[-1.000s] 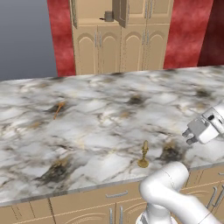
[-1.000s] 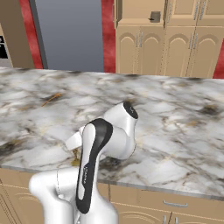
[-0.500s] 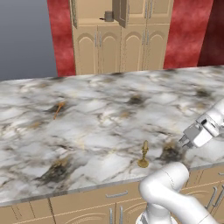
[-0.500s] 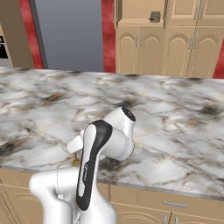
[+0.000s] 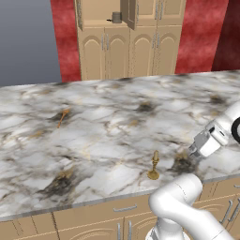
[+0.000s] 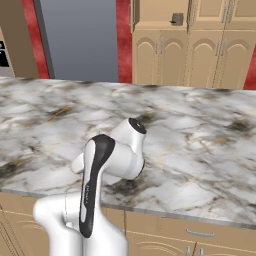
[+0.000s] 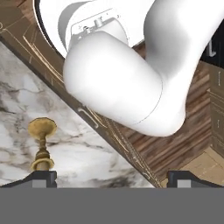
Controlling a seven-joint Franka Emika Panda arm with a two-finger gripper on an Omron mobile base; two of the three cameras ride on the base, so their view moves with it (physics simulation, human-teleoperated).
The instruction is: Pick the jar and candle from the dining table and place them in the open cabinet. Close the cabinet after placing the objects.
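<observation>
Hand [image 5: 200, 151] hangs low just right of the candle [image 5: 153, 165] on the worktop [image 5: 93, 131], fingers wide apart, apparently lining up to grab it.

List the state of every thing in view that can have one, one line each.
candle: upright on the dining table, near its front edge, not held.
jar: standing in the cabinet.
cabinet: both upper doors open, lower doors shut.
end effector: open, empty, beside the candle.
</observation>
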